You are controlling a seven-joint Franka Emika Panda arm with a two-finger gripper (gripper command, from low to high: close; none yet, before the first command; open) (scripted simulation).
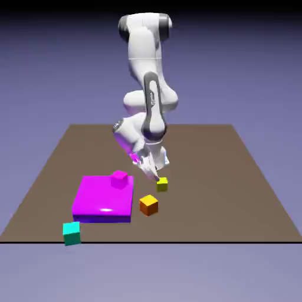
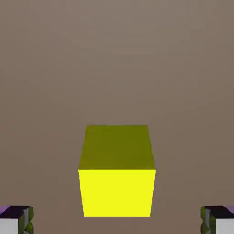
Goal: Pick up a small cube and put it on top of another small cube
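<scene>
Two grey fingertips (image 2: 16,219) sit at the far corners of the hand view's bottom edge, so the claw (image 1: 158,177) stands wide, with nothing between its fingers but open air. Centred in that gap, a little ahead of the tips and clear of both, is the yellow cube (image 2: 116,183), resting flat on the brown worktop (image 2: 114,59). In the exterior view the claw hangs low, angled down, its tips just above and beside the yellow cube (image 1: 162,184); whether they touch it cannot be told from there. Close by, toward the camera and slightly to the exterior view's left, lies the orange cube (image 1: 148,205), apart from the yellow one. Further to the exterior view's left spreads a flat magenta block (image 1: 100,203), with a small magenta cube (image 1: 120,179) standing on its top near the far right corner. At the worktop's (image 1: 236,194) near edge, beyond the magenta block's left corner, sits the teal cube (image 1: 71,232), well apart from the rest.
</scene>
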